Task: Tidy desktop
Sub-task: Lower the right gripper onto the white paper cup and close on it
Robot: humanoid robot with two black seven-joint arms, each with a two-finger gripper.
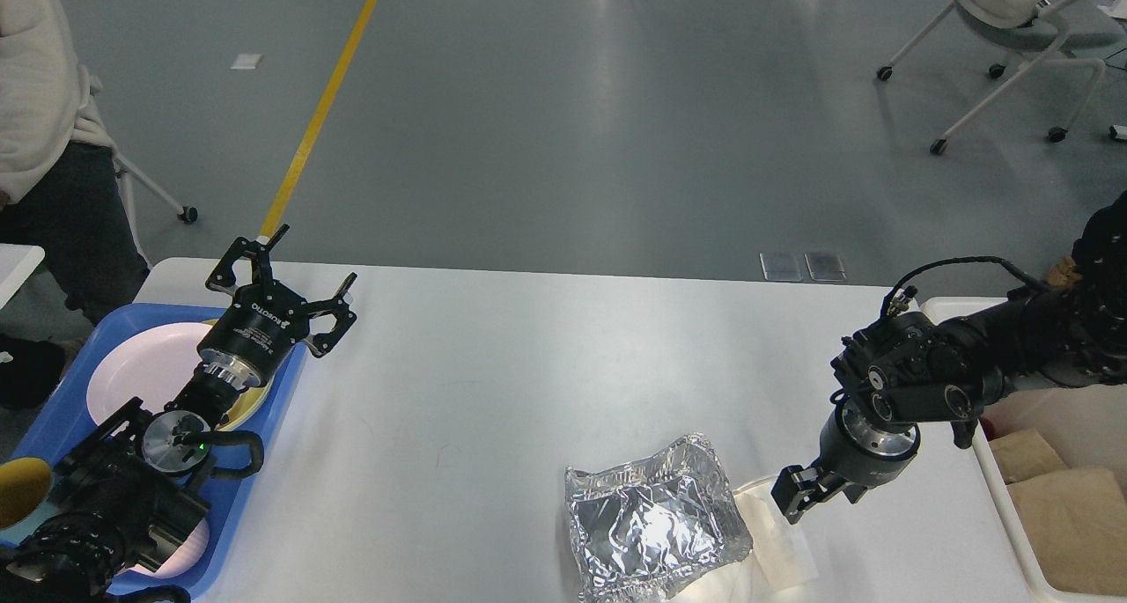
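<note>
The desktop is a large white tabletop with rounded corners. A crumpled silver foil sheet lies near its front edge, on top of a white paper napkin. My right gripper points down and to the left, just above the napkin's upper right corner, right of the foil. It is dark, and its fingers cannot be told apart. My left gripper stands open and empty at the far left, over the blue tray's right rim.
A blue tray at the left holds a pink plate, a yellow dish and a yellow cup. A white bin with brown paper sits at the right edge. A person stands at far left.
</note>
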